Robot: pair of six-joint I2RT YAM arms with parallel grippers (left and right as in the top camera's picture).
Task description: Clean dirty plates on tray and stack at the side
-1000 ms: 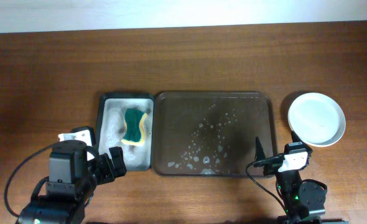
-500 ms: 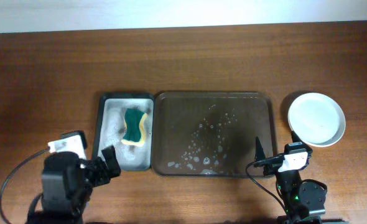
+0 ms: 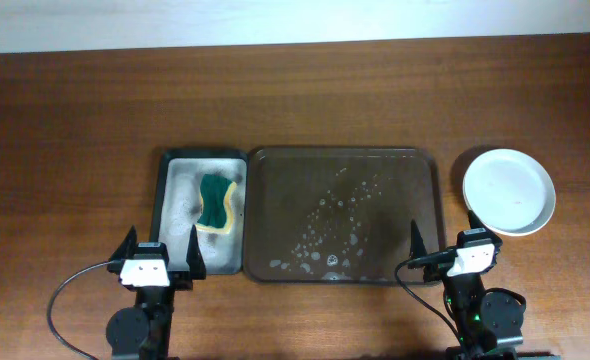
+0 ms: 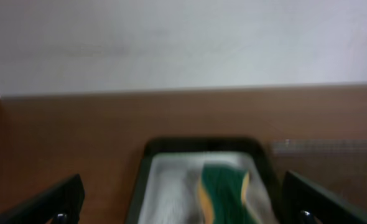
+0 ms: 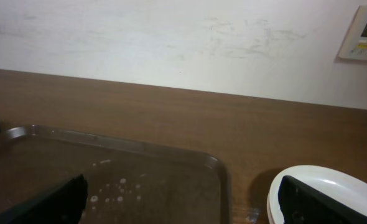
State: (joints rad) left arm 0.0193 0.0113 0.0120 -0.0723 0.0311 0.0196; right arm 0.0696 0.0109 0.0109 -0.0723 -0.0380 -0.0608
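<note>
The dark brown tray (image 3: 375, 172) lies mid-table with only soap suds on it. A white plate (image 3: 509, 191) sits on the table to its right; I cannot tell whether other plates lie under it. My left gripper (image 3: 162, 251) is open and empty at the table's front edge, just before the small black tray. My right gripper (image 3: 443, 238) is open and empty at the front edge, between the brown tray's right corner and the plate. The right wrist view shows the tray (image 5: 140, 163), the plate (image 5: 323, 181) and the open fingers (image 5: 183, 208).
A small black tray (image 3: 158, 200) with a whitish, foamy inside lies left of the brown tray. It holds a green and yellow sponge (image 3: 215, 203). The blurred left wrist view shows that sponge (image 4: 222, 188) between the open fingers (image 4: 186, 208). A wall runs behind the table.
My left arm has drawn back from its tilted pose at the front left. It now sits upright, before the small black tray, gripper still open. The right arm has not moved.
</note>
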